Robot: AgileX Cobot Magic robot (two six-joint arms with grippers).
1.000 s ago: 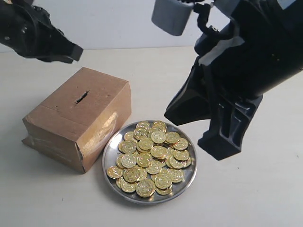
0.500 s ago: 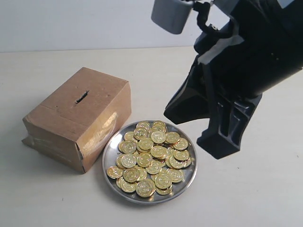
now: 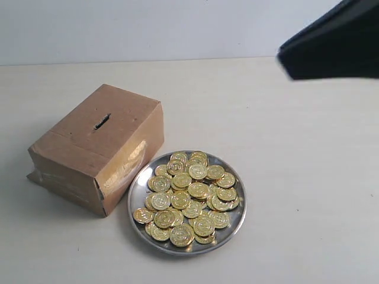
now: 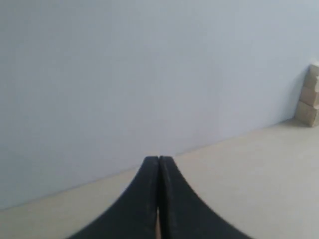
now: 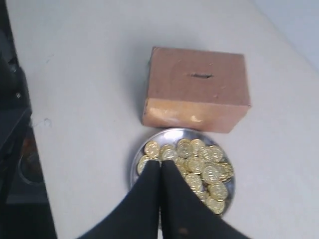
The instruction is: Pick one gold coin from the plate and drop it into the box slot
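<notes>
Sitting on the pale tabletop [image 3: 296,177], the brown cardboard box [image 3: 100,148] is turning its top face up toward the exterior camera, and the slot [image 3: 102,121] is showing as a short dark slit near the middle of that face. The plate [image 3: 134,204] is resting just beside the box, its silver rim close to the box's glossy taped corner, though whether the two are touching cannot be told. A heap of gold coins [image 3: 189,198] is filling most of the dish. A dark piece of the right arm [image 3: 337,47] is hanging high up, well apart from the box and beyond the plate from it. The right wrist camera is looking down on the scene from a height, and the right claw [image 5: 160,164] is hovering with its two black fingers pressed flat together, their tips lining up with the half of the plate nearer the box. Some dark equipment [image 5: 12,114] is standing at the tabletop's edge, well apart from the box. The left claw [image 4: 158,162] is likewise pressed together, tip against tip, and is pointing toward a plain pale wall [image 4: 149,74] where a small stack of tan blocks [image 4: 310,94] is standing. How far this claw is from the box cannot be told.
</notes>
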